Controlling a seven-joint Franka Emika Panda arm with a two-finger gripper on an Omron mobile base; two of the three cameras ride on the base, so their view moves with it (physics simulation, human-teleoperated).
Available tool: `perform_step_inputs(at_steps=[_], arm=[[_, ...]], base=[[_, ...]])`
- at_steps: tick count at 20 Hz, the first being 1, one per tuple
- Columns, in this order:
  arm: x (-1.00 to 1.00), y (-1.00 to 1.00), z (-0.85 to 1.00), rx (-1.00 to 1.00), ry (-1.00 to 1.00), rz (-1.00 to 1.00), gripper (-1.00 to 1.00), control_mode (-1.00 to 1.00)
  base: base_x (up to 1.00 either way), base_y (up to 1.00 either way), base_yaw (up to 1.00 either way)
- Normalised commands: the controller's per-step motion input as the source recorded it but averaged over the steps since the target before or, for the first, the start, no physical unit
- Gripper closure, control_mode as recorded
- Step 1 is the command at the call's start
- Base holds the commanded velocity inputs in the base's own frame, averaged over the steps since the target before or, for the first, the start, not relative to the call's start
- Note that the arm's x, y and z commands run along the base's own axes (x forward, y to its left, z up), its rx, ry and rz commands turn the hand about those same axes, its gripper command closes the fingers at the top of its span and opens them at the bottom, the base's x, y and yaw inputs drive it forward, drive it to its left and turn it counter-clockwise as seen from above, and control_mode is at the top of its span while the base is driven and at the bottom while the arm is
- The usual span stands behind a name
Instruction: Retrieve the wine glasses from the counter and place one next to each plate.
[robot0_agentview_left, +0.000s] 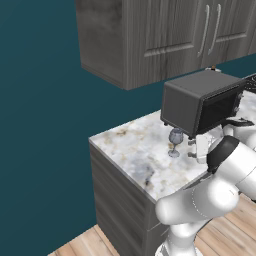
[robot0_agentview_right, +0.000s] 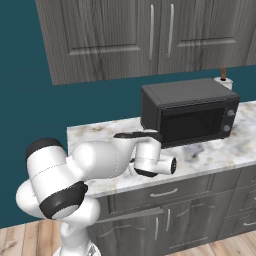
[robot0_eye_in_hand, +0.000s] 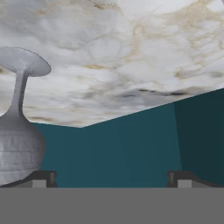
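Glossy white rounded arm segments with black joint bands and dark fingertips.

You have open marble on the counter from the wine glass out to the corner at the teal wall, with room to sweep across it. The microwave stands just behind the glass and blocks that side. Upper cabinets hang well above. In the hand view the gripper stands wide open, the glass bowl at one fingertip, free space between the tips.
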Motion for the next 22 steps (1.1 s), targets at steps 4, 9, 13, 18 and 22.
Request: perform_step_inputs(at_steps=[4,9,13,18,22], arm=[[0.16,-0.09,-0.12,0.06,0.01,0.00,-1.00,-1.00],[0.12,-0.07,-0.09,0.11,0.01,0.00,-1.00,-1.00],[0.11,0.00,-0.04,0.09,0.00,0.00,-1.00,-1.00],[0.17,0.00,-0.02,0.02,-0.01,0.00,-1.00,-1.00],[0.16,0.00,-0.04,0.00,0.00,0.00,-1.00,-1.00]], base=[[0.00,0.00,0.00],[0.00,0.00,0.00],[0.00,0.00,0.00],[0.00,0.00,0.00],[0.00,0.00,0.00]])
